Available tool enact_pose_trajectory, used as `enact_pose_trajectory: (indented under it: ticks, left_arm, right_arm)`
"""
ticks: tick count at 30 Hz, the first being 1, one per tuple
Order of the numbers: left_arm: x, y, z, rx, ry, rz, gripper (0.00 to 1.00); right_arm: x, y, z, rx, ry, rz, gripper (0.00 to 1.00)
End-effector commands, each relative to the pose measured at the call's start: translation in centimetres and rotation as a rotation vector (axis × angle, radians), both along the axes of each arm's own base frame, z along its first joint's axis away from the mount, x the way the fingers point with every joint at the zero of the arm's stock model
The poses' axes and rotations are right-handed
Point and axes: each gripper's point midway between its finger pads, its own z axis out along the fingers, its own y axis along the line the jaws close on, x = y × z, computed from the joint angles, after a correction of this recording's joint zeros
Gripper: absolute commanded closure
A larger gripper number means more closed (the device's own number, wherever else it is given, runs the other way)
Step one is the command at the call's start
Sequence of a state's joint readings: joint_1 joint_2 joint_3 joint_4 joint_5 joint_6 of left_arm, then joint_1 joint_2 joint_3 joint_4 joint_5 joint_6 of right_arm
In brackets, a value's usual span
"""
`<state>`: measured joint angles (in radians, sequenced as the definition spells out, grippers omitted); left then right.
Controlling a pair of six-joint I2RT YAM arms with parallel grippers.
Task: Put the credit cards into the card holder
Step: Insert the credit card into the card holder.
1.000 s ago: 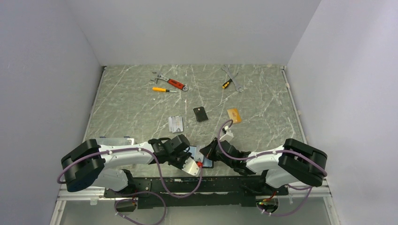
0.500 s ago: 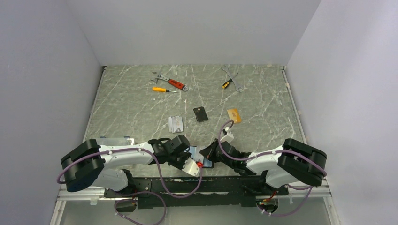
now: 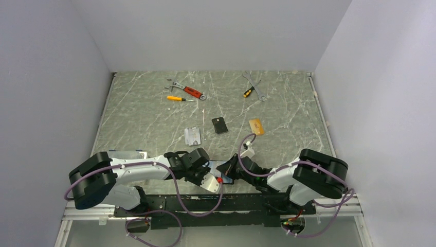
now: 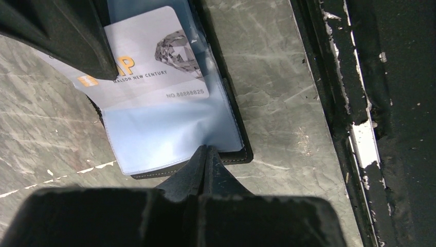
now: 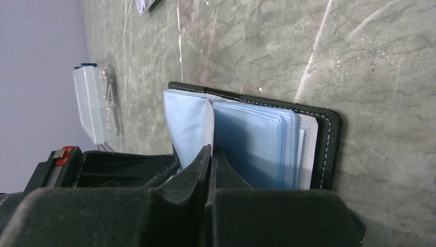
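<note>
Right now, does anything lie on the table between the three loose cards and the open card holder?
Nothing visible does. The silver card, black card and gold card have bare table before the card holder; only the shut left pincer and right pincer crowd it.

Card [image 4: 149, 67] partway in card holder [image 4: 164, 139], on table [image 4: 288, 77].

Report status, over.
Left gripper shut at black leather card holder edge; right gripper shut on silver-grey printed card. Silver-grey printed card partly sleeved; grey card, black card, gold-orange card loose. Nothing blocking.
</note>
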<state>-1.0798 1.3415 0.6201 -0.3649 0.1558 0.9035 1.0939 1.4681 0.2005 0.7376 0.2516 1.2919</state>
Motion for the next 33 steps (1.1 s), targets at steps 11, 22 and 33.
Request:
enact_pose_trajectory:
  ticks: [11,22,33]
  left_arm:
    - [0.1,2.7,-2.4,0.142,-0.009,0.028,1.0]
    - [0.3,2.2,-2.1,0.137,-0.012,0.027,1.0]
    - [0.4,2.5,-2.3,0.143,-0.022,0.031,1.0]
  right_arm:
    - [-2.3,-2.6,-4.0,-0.155,0.107,0.033,1.0]
    - [-2.8,-2.6,-5.7,-0.19,0.176,0.081,1.0]
    - [-2.7,-3.0,-5.9,-0.223,0.187,0.104,1.0]
